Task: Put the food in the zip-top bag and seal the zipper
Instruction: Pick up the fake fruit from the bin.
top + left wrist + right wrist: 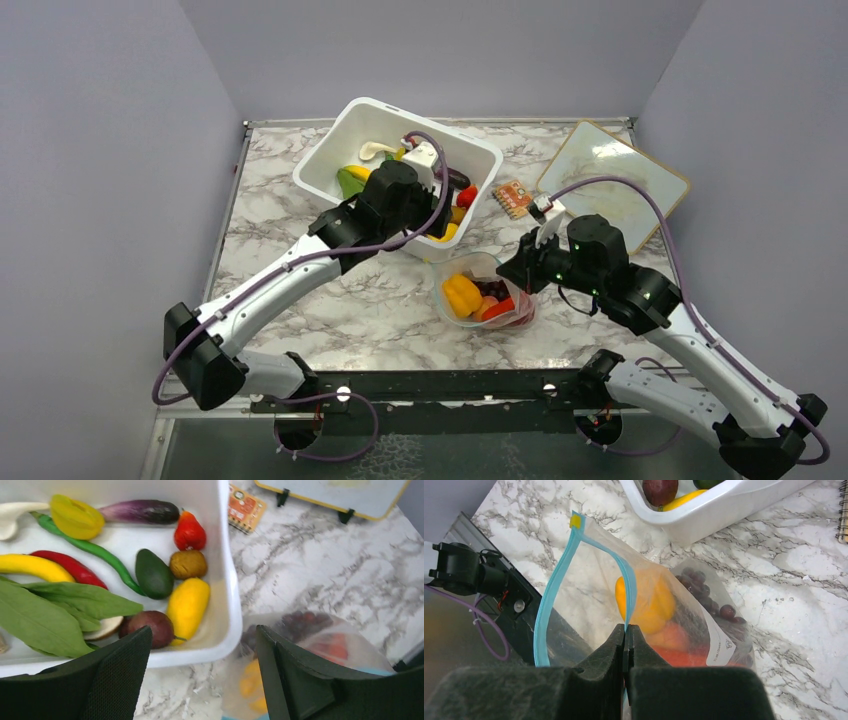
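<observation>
Clear bag (pixel 709 625), light-blue zipper (pixel 545 605) (yellow tab (pixel 575 521)); white tub (pixel 325 150); grey-veined marble table (pixel 380 310)

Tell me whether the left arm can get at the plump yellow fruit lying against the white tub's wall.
Probably yes. The left gripper hangs open well above the yellow fruit, which lies uncovered. The white tub wall and a dark red fruit flank it, so finger room looks tight.

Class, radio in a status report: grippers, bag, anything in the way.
Left gripper open, empty, over white tub rim. Right gripper shut on zipper. Zip-top bag mouth open, part filled; more food in tub. Tub sits close beside bag.
</observation>
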Controlling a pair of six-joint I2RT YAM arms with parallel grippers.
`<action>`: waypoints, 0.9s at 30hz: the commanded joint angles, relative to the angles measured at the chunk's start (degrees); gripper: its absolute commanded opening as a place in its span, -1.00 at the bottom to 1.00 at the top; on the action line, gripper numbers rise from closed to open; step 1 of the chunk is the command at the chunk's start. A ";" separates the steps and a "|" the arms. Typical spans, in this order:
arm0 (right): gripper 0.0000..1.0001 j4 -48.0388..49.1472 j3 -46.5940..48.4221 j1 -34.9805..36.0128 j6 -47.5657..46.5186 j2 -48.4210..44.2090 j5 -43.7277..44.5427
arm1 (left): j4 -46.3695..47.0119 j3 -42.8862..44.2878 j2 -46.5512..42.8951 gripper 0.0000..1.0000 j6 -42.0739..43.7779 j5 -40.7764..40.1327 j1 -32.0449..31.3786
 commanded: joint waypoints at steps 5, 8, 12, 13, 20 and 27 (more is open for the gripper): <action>-0.99 3.87 -1.15 0.04 -0.35 -1.41 -2.23 | -1.84 9.04 11.16 0.50 0.23 -6.97 5.67; -0.98 4.14 -1.05 0.08 -0.34 -1.67 -2.77 | -2.62 12.06 15.94 0.38 -2.84 -6.99 8.52; -0.99 3.93 -0.60 0.08 -0.47 -2.15 -2.83 | -2.16 15.58 22.30 0.19 -5.44 -6.91 12.32; -0.99 3.70 -0.50 0.08 -0.54 -2.23 -2.76 | -2.03 16.60 24.24 0.17 -5.55 -7.08 12.99; -0.99 2.37 0.00 0.07 -0.39 -2.52 -3.26 | 1.44 22.86 36.70 0.29 -5.61 -7.66 17.10; -0.99 1.68 0.67 0.08 0.06 -3.32 -3.31 | 3.72 30.01 45.80 0.59 -4.98 -5.11 19.66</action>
